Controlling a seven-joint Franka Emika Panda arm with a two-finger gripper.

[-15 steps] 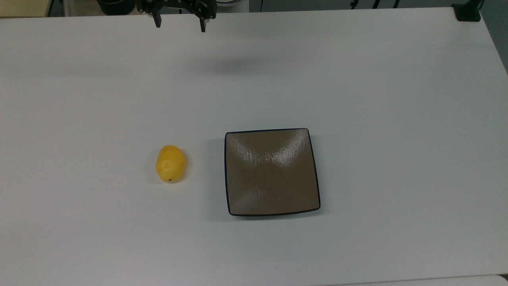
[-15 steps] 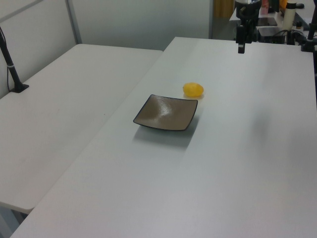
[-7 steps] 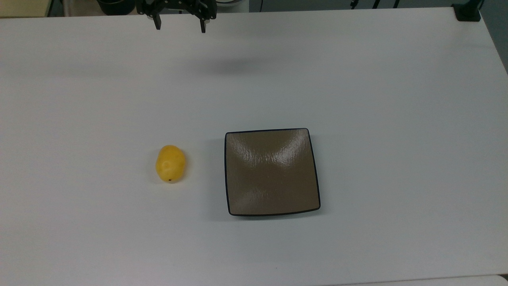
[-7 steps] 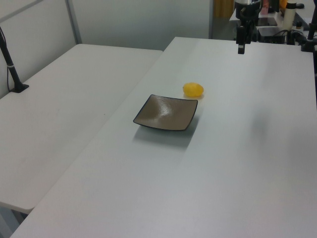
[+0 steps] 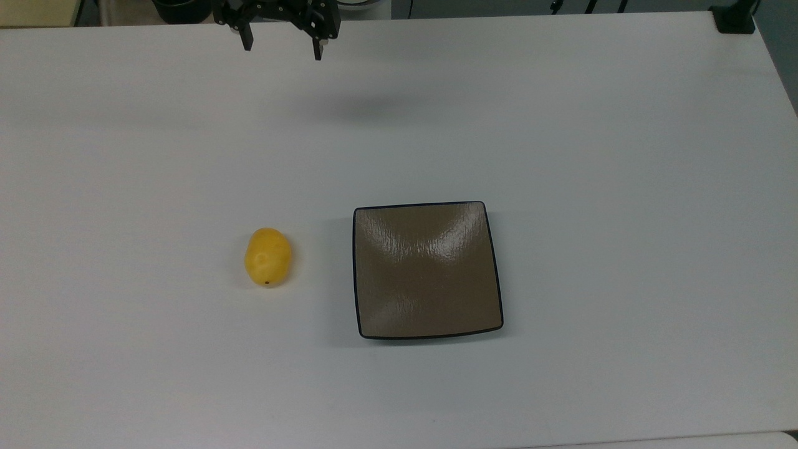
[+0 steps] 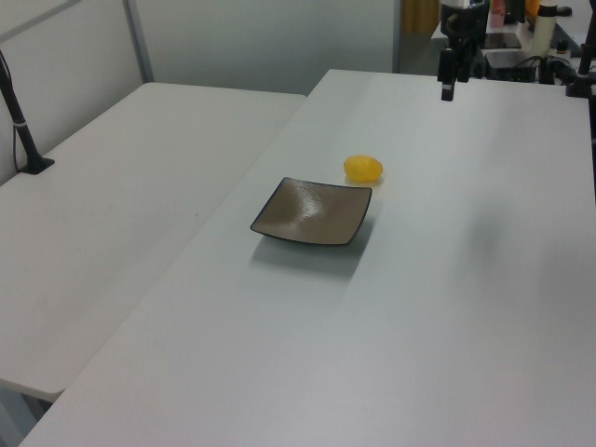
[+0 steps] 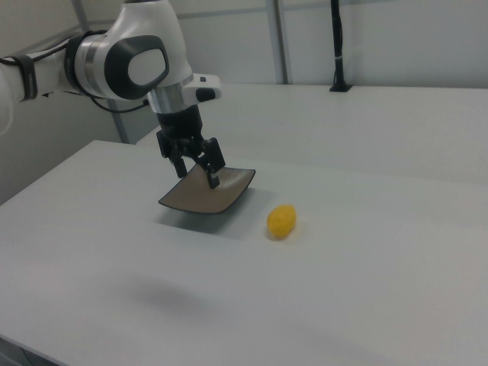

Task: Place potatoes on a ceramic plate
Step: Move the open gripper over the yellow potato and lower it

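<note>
The small yellow potato (image 5: pixel 268 257) lies on the white table, just off the left edge of the square brown plate (image 5: pixel 427 270) in the top view. The same potato (image 6: pixel 363 169) sits behind the plate (image 6: pixel 312 211) in the left view, and the potato (image 7: pixel 281 221) lies to the right of the plate (image 7: pixel 232 194) in the right view. My gripper (image 5: pixel 283 53) hangs open and empty high over the table's far edge, well away from both. The gripper (image 7: pixel 197 174) fingers point down, spread apart.
The white table (image 5: pixel 561 125) spreads wide around the plate and potato. A second white table (image 6: pixel 112 205) adjoins on the left view's left, with a black post (image 6: pixel 20 121) clamped on it. Clutter stands behind the far edge by the arm's base (image 6: pixel 521 37).
The gripper has barely moved over the table's far edge, still open. Potato and plate have not moved.
</note>
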